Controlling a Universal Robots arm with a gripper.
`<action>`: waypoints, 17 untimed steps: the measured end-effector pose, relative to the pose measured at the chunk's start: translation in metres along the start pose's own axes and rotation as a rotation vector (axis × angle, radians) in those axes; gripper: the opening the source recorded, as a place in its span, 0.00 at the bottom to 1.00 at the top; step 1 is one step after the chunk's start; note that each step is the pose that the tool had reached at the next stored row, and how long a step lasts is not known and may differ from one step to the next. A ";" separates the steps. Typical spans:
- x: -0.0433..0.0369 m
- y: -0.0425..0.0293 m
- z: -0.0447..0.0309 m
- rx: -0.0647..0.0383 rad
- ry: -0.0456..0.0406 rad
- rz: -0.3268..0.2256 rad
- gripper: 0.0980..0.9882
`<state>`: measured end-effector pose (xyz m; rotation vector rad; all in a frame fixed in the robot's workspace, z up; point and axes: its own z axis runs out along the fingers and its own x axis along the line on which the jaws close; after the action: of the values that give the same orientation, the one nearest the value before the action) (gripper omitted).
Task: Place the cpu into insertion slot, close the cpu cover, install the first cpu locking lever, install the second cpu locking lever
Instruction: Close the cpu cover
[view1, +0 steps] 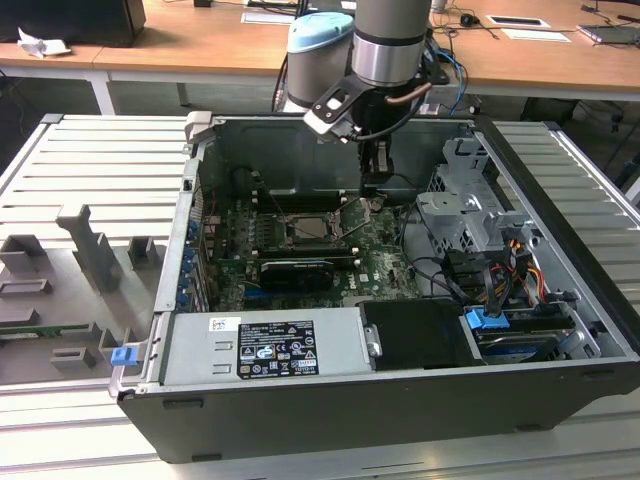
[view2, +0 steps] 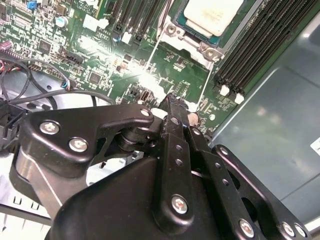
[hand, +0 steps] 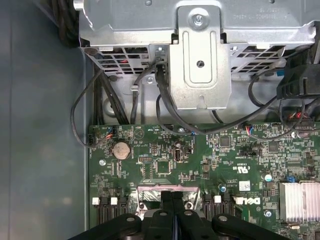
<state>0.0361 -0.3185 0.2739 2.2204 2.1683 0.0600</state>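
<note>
The pale cpu (view2: 212, 15) lies in the insertion slot (view1: 316, 228) on the green board. The silver cpu cover (view2: 192, 44) lies flat around it as a frame. Two thin wire levers (view2: 206, 82) run out from the socket's corners over the board. My gripper (view2: 175, 102) is shut with nothing seen between its fingers, and its tips hover low over the board just beside the socket's corner, near the end of one lever. In the exterior view the gripper (view1: 378, 190) hangs inside the case, slightly to the exterior view's right of the slot. In the first wrist view the fingertips (hand: 172, 200) overlap the silver socket frame (hand: 150, 192).
A grey drive cage (view1: 465, 215) with black cables (hand: 125, 100) stands close on the exterior view's right of the gripper. Long black memory slots (view2: 260, 45) flank the socket. A graphics card (view1: 295, 270) and the power supply (view1: 265, 345) lie nearer the front. The case walls (view1: 200, 200) enclose everything.
</note>
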 end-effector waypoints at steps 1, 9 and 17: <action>0.0000 0.0007 0.0000 0.000 -0.0001 0.000 0.01; 0.0002 0.0068 0.0004 0.000 0.0000 0.000 0.01; 0.0004 0.0147 0.0008 0.000 -0.0001 0.000 0.01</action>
<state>0.0508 -0.3185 0.2740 2.2205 2.1683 0.0596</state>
